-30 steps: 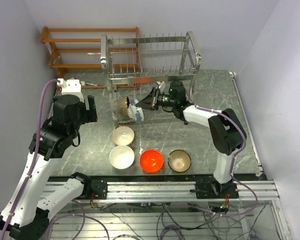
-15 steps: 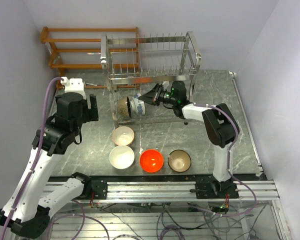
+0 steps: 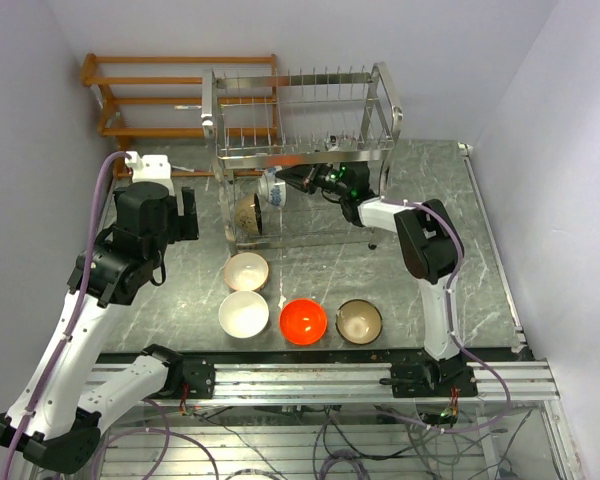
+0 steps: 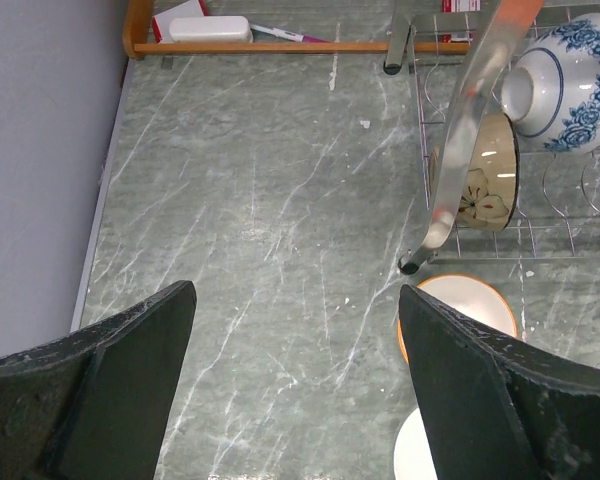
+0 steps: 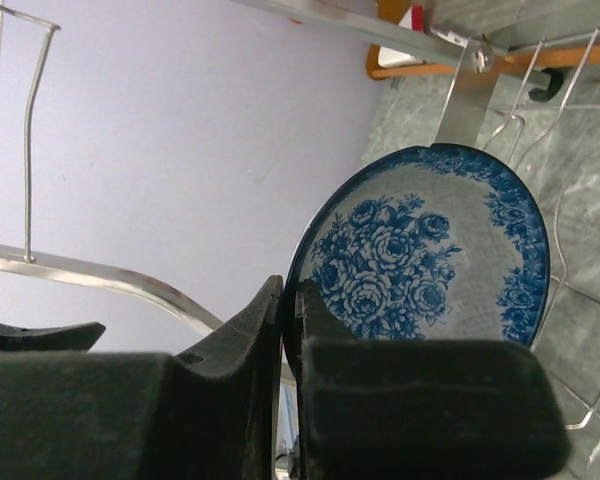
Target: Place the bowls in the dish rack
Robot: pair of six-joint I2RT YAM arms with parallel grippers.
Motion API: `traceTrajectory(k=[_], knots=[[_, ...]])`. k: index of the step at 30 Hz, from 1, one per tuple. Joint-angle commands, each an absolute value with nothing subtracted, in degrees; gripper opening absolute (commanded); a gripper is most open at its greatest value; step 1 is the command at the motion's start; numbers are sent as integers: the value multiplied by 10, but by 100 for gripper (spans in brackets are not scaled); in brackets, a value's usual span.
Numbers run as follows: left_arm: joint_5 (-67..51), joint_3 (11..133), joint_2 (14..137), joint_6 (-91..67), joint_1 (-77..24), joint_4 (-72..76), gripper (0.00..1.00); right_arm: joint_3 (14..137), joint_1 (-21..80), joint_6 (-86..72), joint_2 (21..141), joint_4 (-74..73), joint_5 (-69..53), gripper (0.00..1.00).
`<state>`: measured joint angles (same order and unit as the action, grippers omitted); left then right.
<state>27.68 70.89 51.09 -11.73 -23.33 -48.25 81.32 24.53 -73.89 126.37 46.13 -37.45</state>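
My right gripper [image 3: 290, 178] is shut on the rim of the blue-and-white patterned bowl [image 5: 430, 250], which it holds on edge inside the lower tier of the silver wire dish rack [image 3: 310, 150]. Just below it a brown bowl [image 3: 247, 213] stands on edge between the prongs. Four bowls sit on the table in front: cream-tan [image 3: 247, 270], white [image 3: 243, 313], red-orange [image 3: 303, 320] and a brown-rimmed one [image 3: 359, 320]. My left gripper [image 4: 295, 380] hangs open over bare table left of the rack, empty.
An orange wooden shelf [image 3: 180, 95] stands behind and left of the rack, with a white box [image 4: 210, 28] on its bottom board. Walls close in the table on the left, back and right. The rack's leg [image 4: 412, 265] stands by the cream-tan bowl [image 4: 460, 300].
The right arm has stretched out and carried the patterned bowl up and back, further into the rack's lower tier. The left arm shifted slightly toward the back.
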Motion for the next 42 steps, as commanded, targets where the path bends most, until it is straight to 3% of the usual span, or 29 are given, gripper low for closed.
traceTrajectory(k=[1, 28, 42], knots=[[277, 720, 510, -112, -229, -463, 93, 856, 232, -774, 1292, 533, -352, 0], [273, 718, 519, -106, -229, -459, 93, 1037, 252, -861, 1436, 592, -328, 0], [276, 708, 512, -107, -229, -460, 93, 964, 258, -856, 1428, 590, -321, 0]])
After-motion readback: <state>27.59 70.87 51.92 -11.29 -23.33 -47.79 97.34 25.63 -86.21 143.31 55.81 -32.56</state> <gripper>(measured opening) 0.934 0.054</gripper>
